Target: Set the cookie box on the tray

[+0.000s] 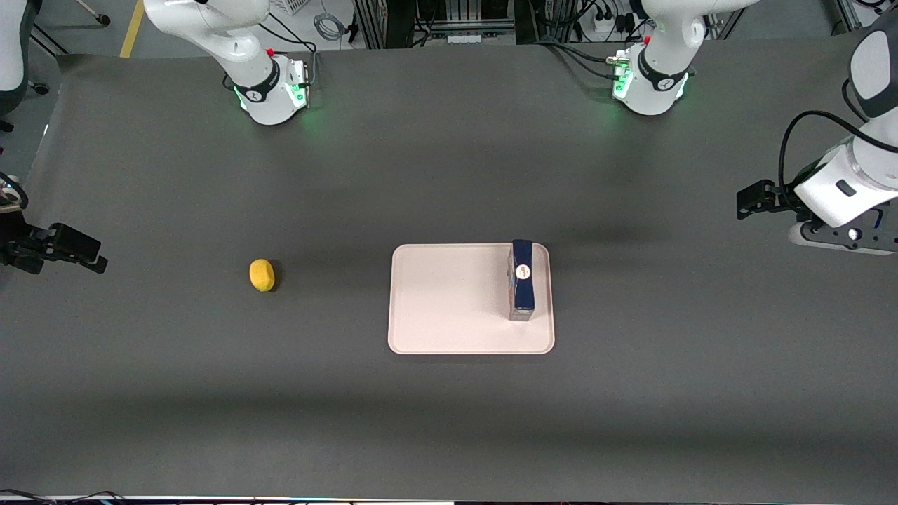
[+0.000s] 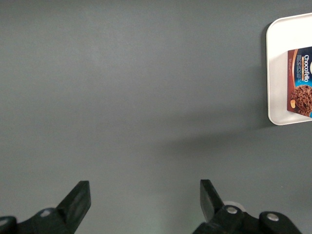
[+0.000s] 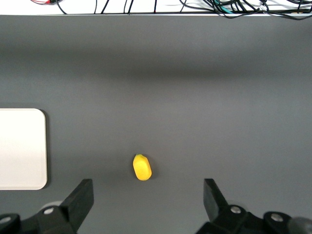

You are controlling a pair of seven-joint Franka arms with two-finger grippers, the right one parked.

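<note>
Where front view shows logo, wrist shows cookie box (image 2: pixel 301 81) picture; tool (image 2: pixel 145 195) open.

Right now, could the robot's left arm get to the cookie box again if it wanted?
Probably yes. The cookie box stands on the tray, and only bare table lies between it and the open, empty gripper, parked at the working arm's end of the table.
</note>
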